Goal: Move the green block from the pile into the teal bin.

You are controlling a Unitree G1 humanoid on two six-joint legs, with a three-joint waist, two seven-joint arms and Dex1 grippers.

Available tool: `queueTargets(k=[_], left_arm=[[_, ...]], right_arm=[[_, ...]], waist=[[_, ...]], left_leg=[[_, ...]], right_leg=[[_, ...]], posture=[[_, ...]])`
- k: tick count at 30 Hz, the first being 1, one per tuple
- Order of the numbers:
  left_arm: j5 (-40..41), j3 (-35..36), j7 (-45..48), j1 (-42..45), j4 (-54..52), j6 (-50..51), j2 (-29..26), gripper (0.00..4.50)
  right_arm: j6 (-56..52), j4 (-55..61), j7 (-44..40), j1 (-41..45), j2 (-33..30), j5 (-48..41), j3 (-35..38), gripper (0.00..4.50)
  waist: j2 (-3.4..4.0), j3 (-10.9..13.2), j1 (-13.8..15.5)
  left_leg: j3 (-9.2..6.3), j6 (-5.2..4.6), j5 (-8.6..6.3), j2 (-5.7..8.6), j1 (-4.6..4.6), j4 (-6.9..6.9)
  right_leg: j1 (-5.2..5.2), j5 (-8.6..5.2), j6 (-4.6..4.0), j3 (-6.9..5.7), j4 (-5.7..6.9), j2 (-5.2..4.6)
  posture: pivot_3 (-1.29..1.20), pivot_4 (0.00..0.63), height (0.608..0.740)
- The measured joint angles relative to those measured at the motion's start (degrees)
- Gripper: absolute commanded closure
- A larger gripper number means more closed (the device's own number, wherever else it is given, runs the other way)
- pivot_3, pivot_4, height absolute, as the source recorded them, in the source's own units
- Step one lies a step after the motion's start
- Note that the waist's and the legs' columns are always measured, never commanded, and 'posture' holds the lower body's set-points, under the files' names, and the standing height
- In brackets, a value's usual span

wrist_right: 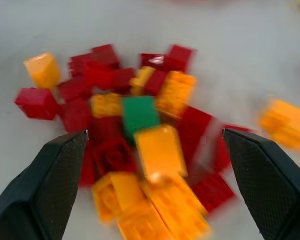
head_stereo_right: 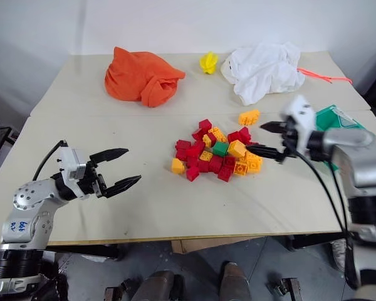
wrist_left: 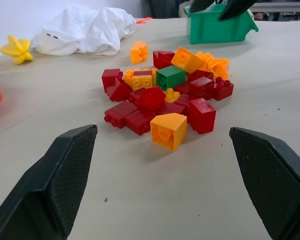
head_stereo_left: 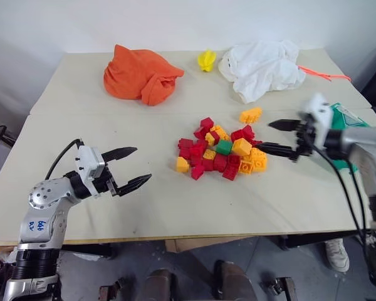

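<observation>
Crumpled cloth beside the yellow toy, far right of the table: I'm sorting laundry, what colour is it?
White cloth, clearest in the left eye view.

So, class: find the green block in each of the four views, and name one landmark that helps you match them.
Left eye view: green block, centre of the pile.
Right eye view: pile's centre.
Left wrist view: back of the pile.
Right wrist view: centre.
Shared landmark: orange block touching it.
</observation>
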State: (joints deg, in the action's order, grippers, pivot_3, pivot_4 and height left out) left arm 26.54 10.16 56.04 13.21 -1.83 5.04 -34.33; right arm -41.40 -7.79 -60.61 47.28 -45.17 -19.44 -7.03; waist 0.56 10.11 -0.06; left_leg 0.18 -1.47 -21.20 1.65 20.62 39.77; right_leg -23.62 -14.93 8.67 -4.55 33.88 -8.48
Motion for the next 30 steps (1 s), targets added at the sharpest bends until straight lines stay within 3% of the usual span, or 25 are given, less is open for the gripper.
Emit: queueTargets(k=[8, 12, 24, 28, 30], left_arm=[[-0.2, -1.3, -0.2, 1.2, 0.5, -0.2, 0.6, 0.00], [-0.2, -1.1, -0.7, 0.5, 0.3, -0.2, 0.6, 0.00], [-0.2, -1.2, -2.3, -2.0, -1.9, -0.1, 1.6, 0.00], [-0.2, -1.2, -2.1, -1.8, -1.9, -0.1, 1.7, 0.00], [-0.1, -1.2, -1.9, -1.3, -1.9, -0.1, 1.7, 0.00]], right_arm=[[-3.5, -13.6, 0.1, 12.6, 10.1, 8.5, -13.0, 0.02], [-0.5, -21.0, 0.0, 14.8, 12.3, 11.3, -13.8, 0.78], [7.6, -33.1, -0.9, 18.3, 14.4, 18.3, -14.6, 0.78], [8.3, -33.9, -1.1, 18.4, 15.0, 18.8, -14.3, 1.61], [8.9, -34.0, -1.2, 18.4, 15.3, 18.9, -14.2, 2.32]], waist=[[0.00, 0.0, -0.1], [0.00, 0.0, -0.3], [0.01, 0.0, -1.5], [0.01, 0.0, -1.6], [0.01, 0.0, -1.6]], left_leg=[[-0.37, -0.01, 0.00, 0.15, 0.54, 0.21], [-0.43, -0.01, 0.00, 0.29, 0.58, 0.22], [-0.54, -0.01, 0.00, 0.39, 0.58, 0.22], [-0.55, -0.01, 0.00, 0.38, 0.58, 0.23], [-0.55, -0.01, 0.00, 0.38, 0.58, 0.23]], right_leg=[[-0.27, 0.00, 0.01, -0.29, 0.07, -0.02], [-0.27, 0.00, 0.01, -0.41, 0.08, -0.03], [-0.23, 0.00, 0.01, -0.50, 0.12, -0.03], [-0.23, 0.00, 0.01, -0.51, 0.12, -0.03], [-0.23, 0.00, 0.01, -0.51, 0.12, -0.03]], posture=[[0.00, 0.150, 0.740], [0.00, 0.150, 0.740], [0.00, 0.150, 0.740], [0.00, 0.150, 0.740], [0.00, 0.150, 0.740]])
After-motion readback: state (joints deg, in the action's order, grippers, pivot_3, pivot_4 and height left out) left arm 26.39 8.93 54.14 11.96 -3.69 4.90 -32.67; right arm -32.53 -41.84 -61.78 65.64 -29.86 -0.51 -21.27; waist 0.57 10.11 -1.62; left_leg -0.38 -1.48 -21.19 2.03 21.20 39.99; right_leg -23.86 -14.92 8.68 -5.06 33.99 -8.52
